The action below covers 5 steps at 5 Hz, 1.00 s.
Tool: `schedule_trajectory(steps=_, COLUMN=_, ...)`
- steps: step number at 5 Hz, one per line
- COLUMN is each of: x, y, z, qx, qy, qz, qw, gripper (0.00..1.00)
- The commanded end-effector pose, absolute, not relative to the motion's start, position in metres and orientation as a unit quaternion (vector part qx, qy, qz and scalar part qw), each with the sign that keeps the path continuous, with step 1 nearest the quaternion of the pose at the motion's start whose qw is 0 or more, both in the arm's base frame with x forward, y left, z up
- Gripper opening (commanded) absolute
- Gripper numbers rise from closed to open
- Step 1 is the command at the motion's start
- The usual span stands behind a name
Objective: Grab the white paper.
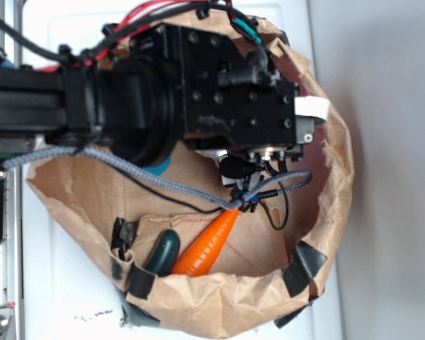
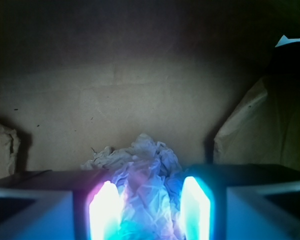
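My tool sat down inside the brown paper bag, w/ the white paper lodged between its two glowing fingers. In the wrist view the fingers stood on either side of the crumpled ball, lit blue-white w/ a pink tinge, and the paper filled most of the gap between them. The fingers were narrowed around it, approx. pressed to its sides, though glare kept me from seeing the exact contact on the right one. The wad's upper lobes spilled forward and to the left past the fingertips, resting on the bag's flat brown floor. Beyond it rose the bag's back wall, dim and creased, w/ folded bag sides at left and right.

From the exterior view my arm reached in from the left and the black wrist block covered the top half of the bag, so the white paper itself was hidden there. A small flat white tab stuck out just beside the wrist block at the right. An orange carrot lay tilted on the bag floor near the lower rim, w/ a dark green object touching or just beside it on the left. A braided grey cable ran across the bag opening. Black tape patches held the rolled rim. The bag sat on a white tabletop.
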<state>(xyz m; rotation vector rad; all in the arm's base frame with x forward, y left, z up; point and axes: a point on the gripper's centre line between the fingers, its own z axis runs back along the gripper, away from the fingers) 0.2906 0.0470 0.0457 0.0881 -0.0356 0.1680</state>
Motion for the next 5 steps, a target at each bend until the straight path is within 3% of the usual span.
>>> schedule_trajectory(steps=1, x=0.295, y=0.038, z=0.138, qx=0.004, qy=-0.086, qz=0.109, qw=0.99, gripper=0.0)
schedule_trajectory(steps=3, x=0.285, y=0.03, z=0.191, qx=-0.028, qy=-0.093, qz=0.109, qw=0.989, gripper=0.0)
schedule_trajectory(steps=4, x=0.274, y=0.023, z=0.218, qx=-0.027, qy=-0.095, qz=0.096, qw=0.99, gripper=0.0)
schedule_trajectory(steps=5, x=0.269, y=0.019, z=0.222, qx=-0.018, qy=-0.084, qz=0.089, qw=0.992, gripper=0.0)
